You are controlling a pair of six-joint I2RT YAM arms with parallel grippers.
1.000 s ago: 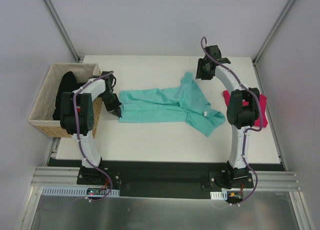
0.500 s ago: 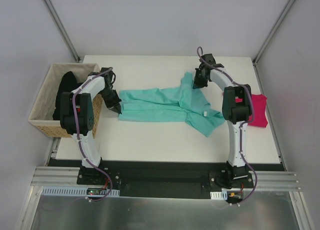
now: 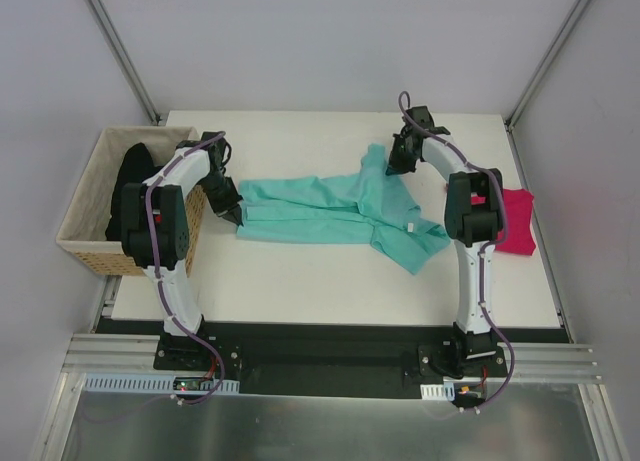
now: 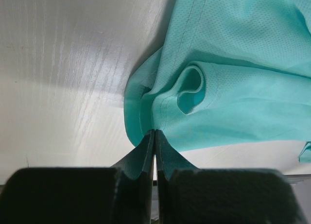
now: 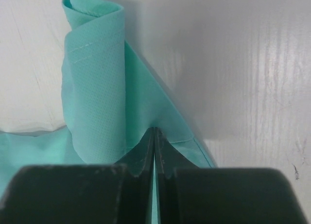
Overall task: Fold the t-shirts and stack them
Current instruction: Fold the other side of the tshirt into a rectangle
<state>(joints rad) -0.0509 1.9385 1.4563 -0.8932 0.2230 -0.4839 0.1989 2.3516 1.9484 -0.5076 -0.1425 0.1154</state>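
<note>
A teal-green t-shirt [image 3: 330, 211] lies stretched across the middle of the white table [image 3: 300, 271]. My left gripper [image 3: 238, 221] is shut on its left edge; in the left wrist view the cloth [image 4: 228, 88] bunches at the closed tips [image 4: 155, 132]. My right gripper [image 3: 392, 167] is shut on the shirt's far right corner, and the right wrist view shows a fold of teal cloth [image 5: 97, 88] pinched at the tips [image 5: 154, 130]. A magenta-pink t-shirt [image 3: 515, 231] lies at the right, partly behind the right arm. Black t-shirts [image 3: 130, 181] lie in part of the basket.
The tan woven basket [image 3: 85, 241] stands at the table's left edge, close beside the left arm. A white tag [image 3: 409, 226] shows on the teal shirt's right sleeve. Grey walls and metal posts close in the table at the back and sides.
The right arm came down from above the back of the table onto the teal shirt's far right corner and its gripper shut on the cloth. The left gripper kept its hold.
</note>
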